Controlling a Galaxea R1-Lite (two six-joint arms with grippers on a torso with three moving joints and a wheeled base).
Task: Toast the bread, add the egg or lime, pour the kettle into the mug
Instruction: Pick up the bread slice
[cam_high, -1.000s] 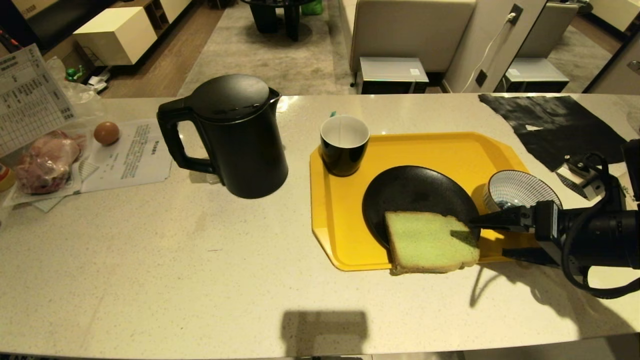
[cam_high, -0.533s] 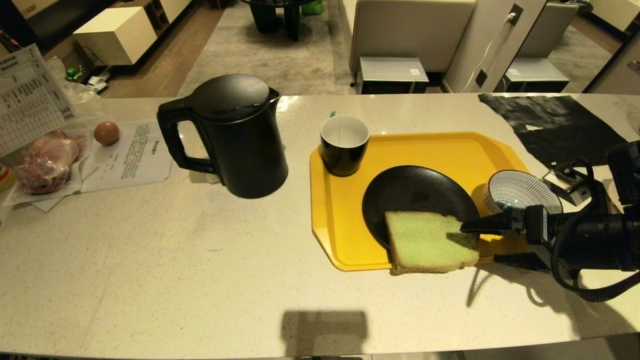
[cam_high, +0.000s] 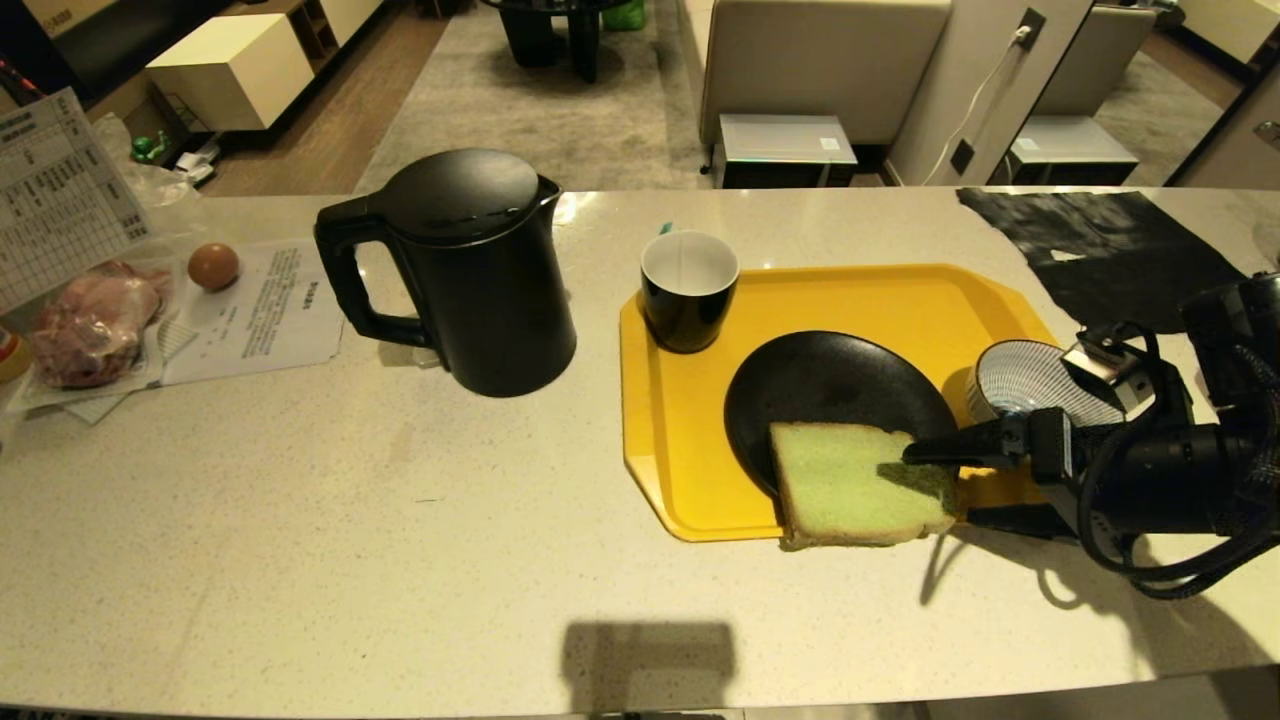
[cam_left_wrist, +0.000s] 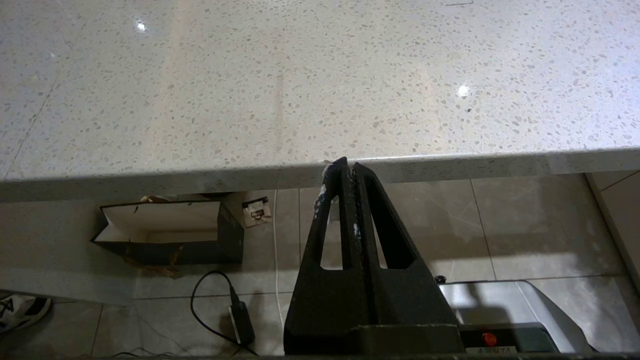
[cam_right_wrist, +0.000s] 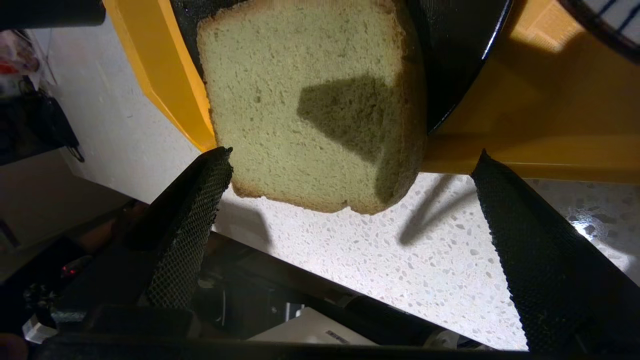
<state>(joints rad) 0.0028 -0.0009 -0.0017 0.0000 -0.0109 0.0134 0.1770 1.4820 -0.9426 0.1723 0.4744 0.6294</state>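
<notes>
The bread (cam_high: 850, 483), a pale green slice, lies on the near rim of a black plate (cam_high: 830, 385) and overhangs the yellow tray's (cam_high: 680, 470) front edge. My right gripper (cam_high: 945, 487) is open at the slice's right side, with nothing held. In the right wrist view the bread (cam_right_wrist: 310, 100) lies just beyond the right gripper (cam_right_wrist: 350, 156). The black kettle (cam_high: 470, 270) stands left of the tray. The mug (cam_high: 688, 288) sits on the tray's far left corner. The task's egg is in view, the lime is not. My left gripper (cam_left_wrist: 347, 165) is shut and parked above the counter's front edge.
A blue-and-white striped bowl (cam_high: 1035, 380) sits on the tray's right side, just behind my right wrist. Papers (cam_high: 260, 310), an orange-brown egg (cam_high: 213, 266) and a bagged pink item (cam_high: 90, 325) lie far left. A black cloth (cam_high: 1100, 245) lies at the back right.
My right gripper has slid left toward the bread, so its upper finger now reaches over the slice's right edge. The bread has not moved.
</notes>
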